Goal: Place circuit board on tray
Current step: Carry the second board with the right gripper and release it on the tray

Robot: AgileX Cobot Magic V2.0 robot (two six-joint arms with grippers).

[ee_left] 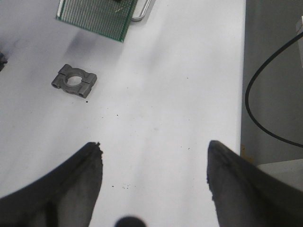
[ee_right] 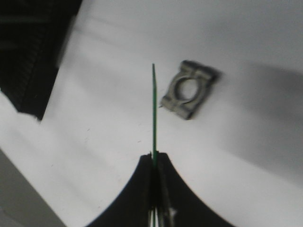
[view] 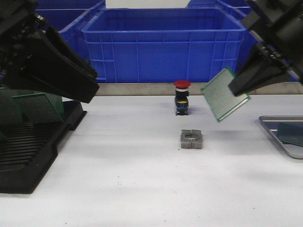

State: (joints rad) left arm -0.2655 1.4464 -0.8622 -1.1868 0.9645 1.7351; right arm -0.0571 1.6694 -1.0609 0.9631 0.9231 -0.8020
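No readable labels or brand marks anywhere. Right gripper clenched on circuit board: green perforated square, thin, held tilted in air above white table, left of tray. Tray silver-grey metal, raised rim, rounded corner, 1 green board already inside. Left gripper spread wide, holding nothing. Grey split metal clamp block mid-table. Red mushroom pushbutton behind it. Black slotted rack at left, blue ribbed plastic crates at back.
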